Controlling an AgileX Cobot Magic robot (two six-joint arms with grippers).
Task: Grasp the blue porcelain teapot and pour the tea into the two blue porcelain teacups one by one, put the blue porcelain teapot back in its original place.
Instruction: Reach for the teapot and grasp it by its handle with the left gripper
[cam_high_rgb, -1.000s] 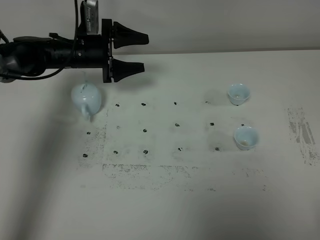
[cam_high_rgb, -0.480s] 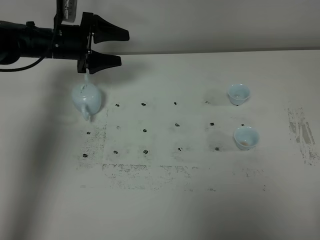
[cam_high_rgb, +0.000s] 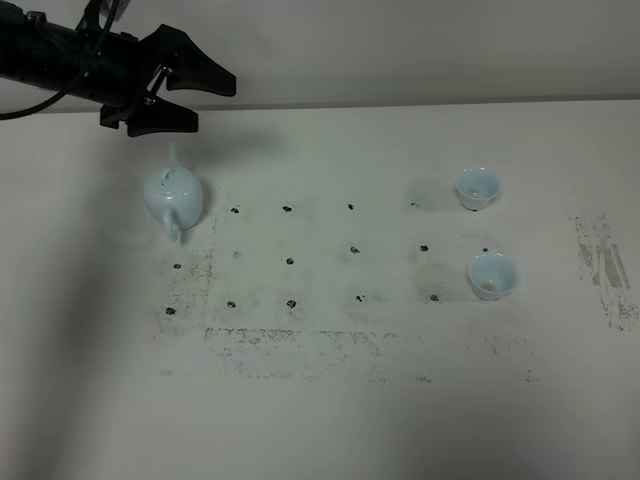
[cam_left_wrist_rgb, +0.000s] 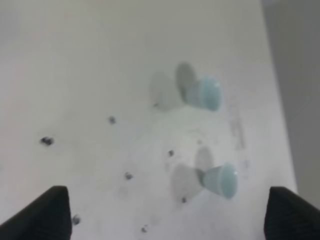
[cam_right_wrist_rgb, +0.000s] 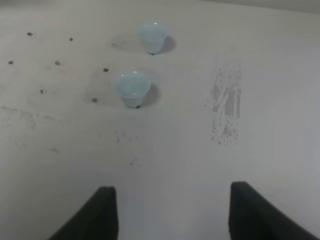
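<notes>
The blue porcelain teapot (cam_high_rgb: 173, 197) stands upright on the table's left side, free of any gripper. The two blue porcelain teacups sit at the right: the far cup (cam_high_rgb: 477, 187) and the near cup (cam_high_rgb: 492, 275). Both also show in the left wrist view (cam_left_wrist_rgb: 205, 93) (cam_left_wrist_rgb: 220, 180) and the right wrist view (cam_right_wrist_rgb: 153, 37) (cam_right_wrist_rgb: 133, 88). My left gripper (cam_high_rgb: 202, 98) is open and empty, raised above and behind the teapot. My right gripper (cam_right_wrist_rgb: 170, 215) is open and empty, well back from the cups; it is out of the exterior high view.
The white table (cam_high_rgb: 340, 400) bears a grid of small black dots (cam_high_rgb: 290, 261) and grey scuff marks (cam_high_rgb: 605, 268) near the right edge. A pale wall (cam_high_rgb: 420, 45) rises behind the table's far edge.
My left gripper has moved to the left and turned, nearer the teapot. The teapot and cups have not moved.
</notes>
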